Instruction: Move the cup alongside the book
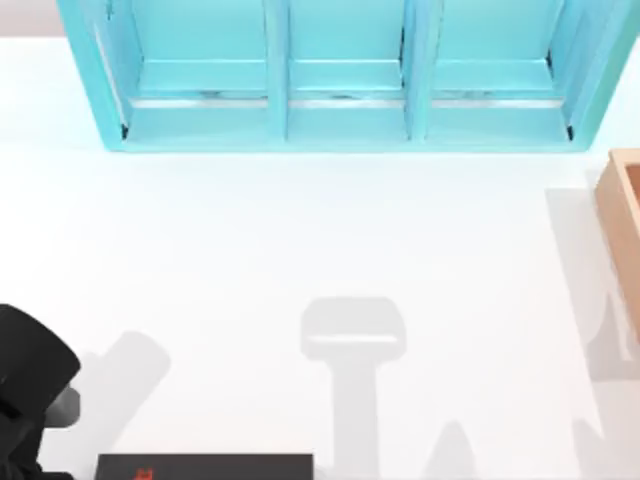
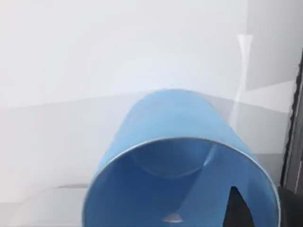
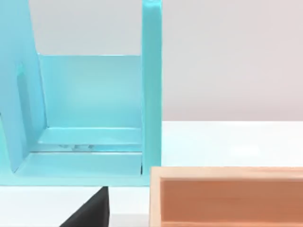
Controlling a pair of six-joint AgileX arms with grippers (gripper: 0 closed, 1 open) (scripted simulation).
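White tabletop (image 1: 300, 230) spreads below a turquoise shelf (image 1: 340, 90) at twelve o'clock, with a tan box (image 1: 622, 215) at three; the book (image 1: 205, 467) lies flat at six o'clock, red mark toward its left end. Our left arm (image 1: 30, 385) sits at eight o'clock, just beside the book; its wrist view looks into the blue cup (image 2: 182, 165), close under the camera, probably carried for placing; we cannot tell how its jaws stand. Our right arm looks parked near the box.

Light: bright, even.
Shadows: soft grey patches on the white table (image 1: 300, 230).
Glare: pale sheen inside the cup (image 2: 175, 142).
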